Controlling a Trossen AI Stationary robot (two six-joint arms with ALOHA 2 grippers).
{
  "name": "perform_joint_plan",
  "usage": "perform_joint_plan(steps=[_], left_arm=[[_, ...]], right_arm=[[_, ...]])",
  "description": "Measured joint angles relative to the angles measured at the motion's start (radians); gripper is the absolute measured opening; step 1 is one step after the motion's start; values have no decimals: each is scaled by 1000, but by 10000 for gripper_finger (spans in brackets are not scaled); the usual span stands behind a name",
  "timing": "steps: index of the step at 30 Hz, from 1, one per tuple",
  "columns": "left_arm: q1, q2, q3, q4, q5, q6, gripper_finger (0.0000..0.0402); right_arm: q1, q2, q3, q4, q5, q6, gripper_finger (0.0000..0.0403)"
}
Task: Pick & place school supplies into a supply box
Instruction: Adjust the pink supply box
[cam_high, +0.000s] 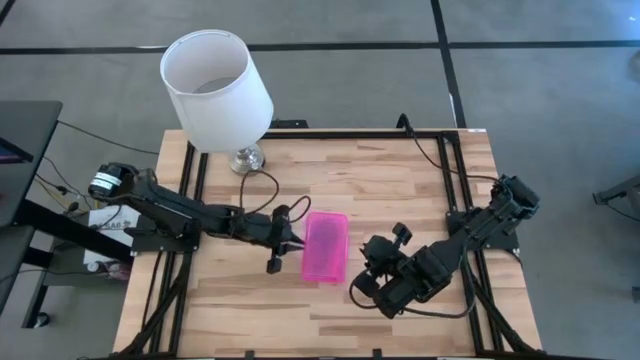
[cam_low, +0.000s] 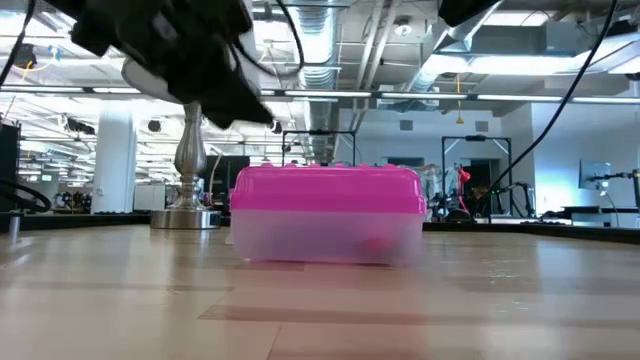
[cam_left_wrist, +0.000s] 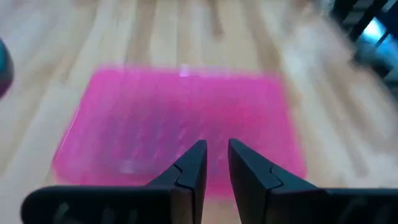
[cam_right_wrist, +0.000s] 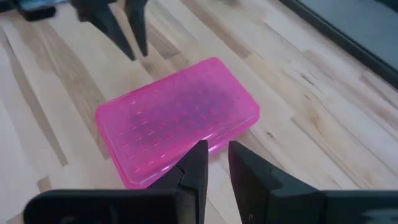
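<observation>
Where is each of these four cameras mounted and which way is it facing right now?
High: overhead, straight down on the table; both arms, lamp.
Low: table height, level across; supply box, one arm above.
Left wrist: on the left arm, past the left gripper, down on the pink lid.
Right wrist: likewise, right gripper before the box, left gripper beyond.
Shared: the box in all four.

One small rectangular plastic pencil case (cam_high: 325, 247) with a bright pink lid and clear base lies on the one pale wooden slatted table (cam_high: 400, 190); one white drum-shaped lampshade (cam_high: 215, 88) tops one silver metal lamp base (cam_high: 246, 159); two dark robot arms with two-finger grippers, one left (cam_high: 290, 243) and one right (cam_high: 362, 290)
</observation>
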Motion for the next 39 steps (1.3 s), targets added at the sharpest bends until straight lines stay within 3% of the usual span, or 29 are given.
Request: perform_joint_plan(steps=[7, 15, 29, 39], left_arm=[[48, 82, -2, -28, 124, -3, 34], [8, 144, -6, -74, 185, 39, 2], [-26, 209, -4, 142, 109, -2, 9], [-25, 209, -4, 138, 87, -1, 9]], right_arm=[[-26, 0, 0, 23, 0, -13, 58], [-31, 0, 0, 23, 0, -15, 58], [-67, 0, 0, 18, -5, -16, 58], [-93, 0, 0, 16, -44, -42, 58]])
